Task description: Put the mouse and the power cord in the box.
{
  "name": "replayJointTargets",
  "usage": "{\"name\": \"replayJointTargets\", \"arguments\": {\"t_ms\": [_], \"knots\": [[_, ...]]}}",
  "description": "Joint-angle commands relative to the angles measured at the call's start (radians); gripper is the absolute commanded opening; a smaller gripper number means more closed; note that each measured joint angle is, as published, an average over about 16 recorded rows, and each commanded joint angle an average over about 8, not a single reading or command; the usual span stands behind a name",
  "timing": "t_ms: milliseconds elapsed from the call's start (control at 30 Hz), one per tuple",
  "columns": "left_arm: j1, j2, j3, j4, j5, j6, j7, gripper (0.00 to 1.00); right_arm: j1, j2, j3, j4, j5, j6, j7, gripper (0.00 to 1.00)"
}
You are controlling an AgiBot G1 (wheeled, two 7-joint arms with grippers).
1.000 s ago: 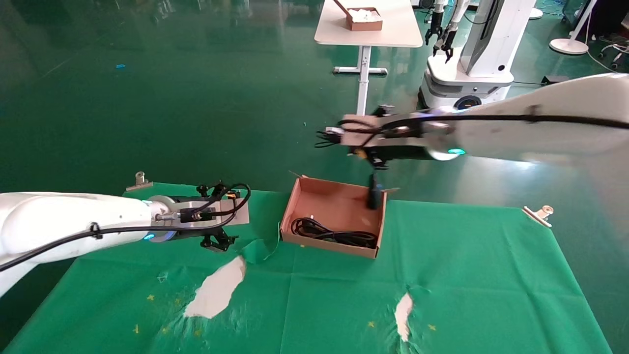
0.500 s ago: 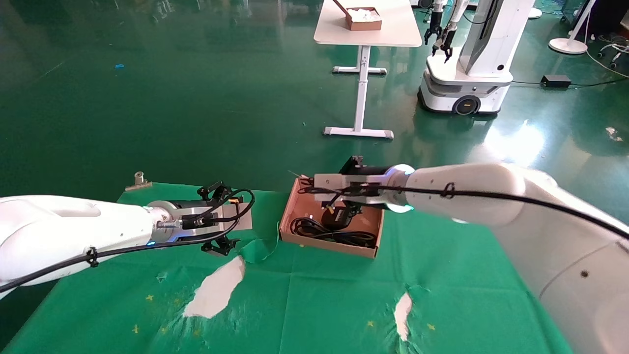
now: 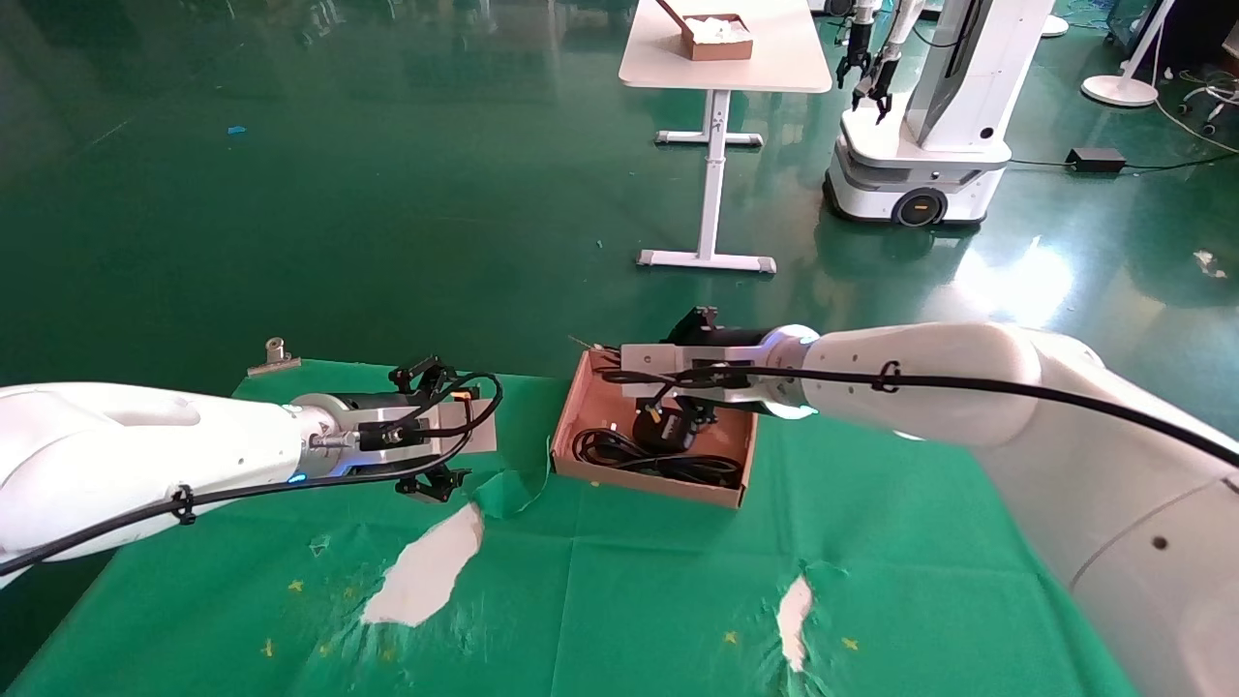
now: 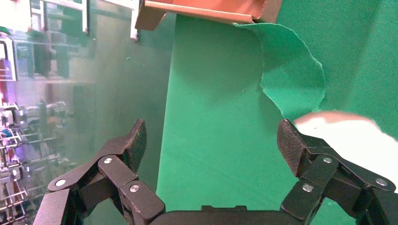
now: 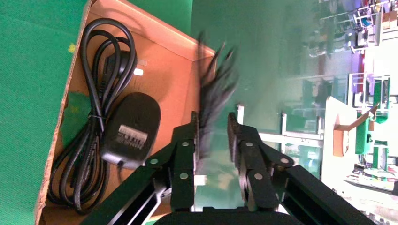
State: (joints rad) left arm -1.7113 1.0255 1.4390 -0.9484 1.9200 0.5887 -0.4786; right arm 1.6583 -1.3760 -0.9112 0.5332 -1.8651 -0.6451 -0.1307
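Green cloth [image 3: 678,581] over the surface, torn in a couple of spots, with shiny green floor behind. Reddish-brown box [image 3: 585,402] sitting mid-frame in the head view, power cord [image 3: 668,467] looped along its near side. Mouse [image 5: 131,127] lying label-up inside the box, right on top of the cord loops. Right gripper [image 3: 678,423] hanging over the box interior, fingers [image 5: 188,140] nearly together, letting go of a blurry bundle of thin black wire [image 5: 213,79]. Left gripper [image 3: 438,481] parked low over the cloth, left of the box, spread wide with nothing in it. White table [image 3: 726,68] and another robot [image 3: 929,116] at upper right of the frame.
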Motion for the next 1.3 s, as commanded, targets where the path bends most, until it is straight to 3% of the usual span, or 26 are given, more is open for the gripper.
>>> {"name": "replayJointTargets", "arguments": {"t_ms": [33,333,1300], "knots": [[0.000,0.001,-0.001,0.003,-0.002,0.000,0.002,1.00,0.003,0.000,0.004,0.000,-0.004,-0.002,-0.001,1.00],[0.032,-0.019,-0.060,-0.012,-0.064,0.045,0.016,1.00,-0.041,0.058,0.054,0.056,0.081,-0.068,0.023,1.00],[0.337,-0.218,-0.614,-0.175,-0.632,0.480,0.155,1.00,-0.323,0.426,0.354,0.418,0.629,-0.475,0.177,1.00]]}}
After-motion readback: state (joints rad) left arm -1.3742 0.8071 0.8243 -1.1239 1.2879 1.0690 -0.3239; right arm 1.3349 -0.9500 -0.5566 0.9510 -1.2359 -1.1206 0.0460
